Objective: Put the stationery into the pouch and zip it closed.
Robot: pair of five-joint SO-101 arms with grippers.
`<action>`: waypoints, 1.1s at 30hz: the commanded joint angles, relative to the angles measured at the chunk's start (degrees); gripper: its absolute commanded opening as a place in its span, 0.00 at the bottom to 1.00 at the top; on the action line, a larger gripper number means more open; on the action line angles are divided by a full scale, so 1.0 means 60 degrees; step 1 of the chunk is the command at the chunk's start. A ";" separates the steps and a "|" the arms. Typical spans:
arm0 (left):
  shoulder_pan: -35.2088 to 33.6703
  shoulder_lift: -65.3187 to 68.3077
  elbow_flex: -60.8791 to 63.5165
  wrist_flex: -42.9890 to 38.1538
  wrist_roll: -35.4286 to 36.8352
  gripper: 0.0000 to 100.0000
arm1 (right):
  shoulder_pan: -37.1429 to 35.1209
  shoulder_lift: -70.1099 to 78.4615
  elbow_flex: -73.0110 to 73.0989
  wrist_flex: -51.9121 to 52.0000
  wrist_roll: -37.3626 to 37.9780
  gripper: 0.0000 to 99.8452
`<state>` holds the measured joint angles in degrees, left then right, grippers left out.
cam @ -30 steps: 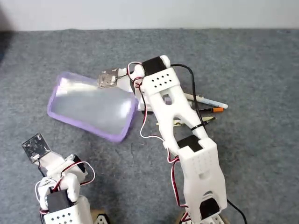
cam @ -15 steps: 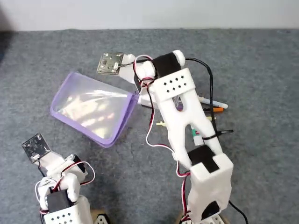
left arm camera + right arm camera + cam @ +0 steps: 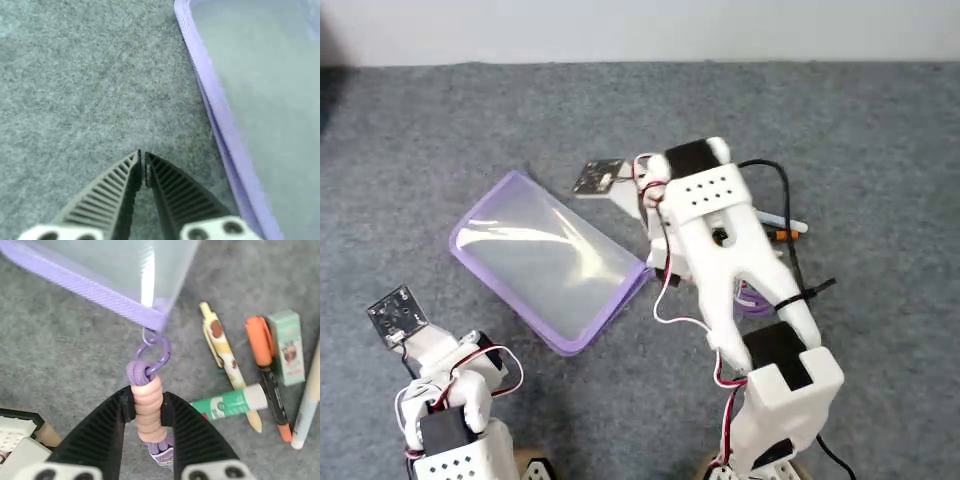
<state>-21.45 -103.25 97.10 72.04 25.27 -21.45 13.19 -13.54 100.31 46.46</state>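
Sliding across the grey bench (image 3: 840, 110), the pouch (image 3: 545, 260) has come nearer to the arms and turned a bit since a moment ago. The right arm pulled back and dragged it along. The left arm has not moved.

The right claw (image 3: 147, 399) is pinched tight on the bead charm (image 3: 148, 387). That charm hangs from a purple ring (image 3: 156, 347) at the corner of the pouch. This is the zip pull, so I think the arm is getting the pouch into a good spot or working the zip. I cannot tell if the zip is open or shut.

The left claw (image 3: 142, 164) is closed with nothing in it. It hangs over bare bench, just beside the purple edge of the pouch.

Not much of the job looks done. The pouch looks empty through its clear side. All the stationery lies out on the bench near the pouch corner: a cream pen (image 3: 222, 352), an orange marker (image 3: 265, 370), a green glue stick (image 3: 230, 402), a small mint box (image 3: 287, 347) and a pale blue pen (image 3: 305, 412).

Each of these has to go inside, and then the zip has to be pulled shut
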 commanded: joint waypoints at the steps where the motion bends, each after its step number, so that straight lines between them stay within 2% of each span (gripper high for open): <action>1: -0.0073 -0.0073 -0.0095 0.0029 0.0073 0.01 | 0.0608 -0.0857 -0.0440 0.0344 -0.0147 0.01; 8: -0.0073 -0.0073 -0.0095 0.0029 0.0073 0.01 | 0.1531 -0.1560 -0.2139 -0.0418 -0.0088 0.01; 15: -0.0073 -0.0073 -0.0095 0.0029 0.0073 0.01 | 0.1429 -0.1590 -0.4147 -0.1531 0.0381 0.01; 22: -0.0073 -0.0073 -0.0095 0.0029 0.0073 0.01 | 0.0711 -0.1502 -0.6432 -0.2264 0.0396 0.01; 28: -0.0073 -0.0073 -0.0095 0.0029 0.0073 0.01 | -0.0154 -0.1604 -0.6652 -0.2571 0.1172 0.01; 33: -0.0073 -0.0073 -0.0095 0.0029 0.0073 0.01 | -0.1560 -0.1619 -0.6637 -0.1648 0.1172 0.01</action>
<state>-21.45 -103.25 97.10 72.04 25.27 -26.11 6.77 -50.73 87.21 52.88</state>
